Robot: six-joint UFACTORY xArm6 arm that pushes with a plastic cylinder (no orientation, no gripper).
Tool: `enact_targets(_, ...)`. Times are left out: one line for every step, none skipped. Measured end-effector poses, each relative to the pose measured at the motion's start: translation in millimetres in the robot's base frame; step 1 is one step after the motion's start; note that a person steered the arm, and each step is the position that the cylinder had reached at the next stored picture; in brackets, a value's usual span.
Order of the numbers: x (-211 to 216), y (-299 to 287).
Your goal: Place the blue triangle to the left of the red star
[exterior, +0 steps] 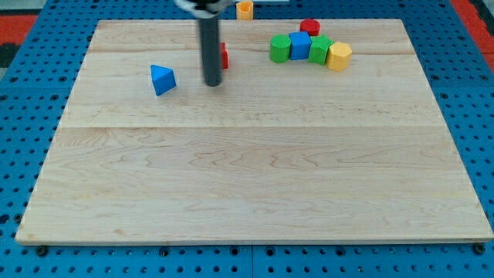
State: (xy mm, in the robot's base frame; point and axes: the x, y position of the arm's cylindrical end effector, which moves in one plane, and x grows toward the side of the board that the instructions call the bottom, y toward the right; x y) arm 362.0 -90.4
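The blue triangle [162,79] lies on the wooden board [247,177] at the upper left. My dark rod comes down from the view's top and its tip [213,83] rests on the board to the right of the blue triangle, a small gap apart. A red block [224,55], mostly hidden behind the rod, shows only as a sliver at the rod's right side; its shape cannot be made out.
A cluster sits at the upper right: a green block [280,48], a blue block [299,45], a second green block [319,49], a yellow block [339,56] and a red block [310,27]. An orange block [245,9] stands off the board's top edge.
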Motion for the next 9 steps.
enact_targets(30,-40)
enact_targets(26,-111)
enact_targets(12,-84)
enact_targets(-5,-13)
enact_targets(-52,1)
enact_targets(-14,-1)
enact_targets(-7,-44)
enact_targets(-46,-49)
enact_targets(-58,-50)
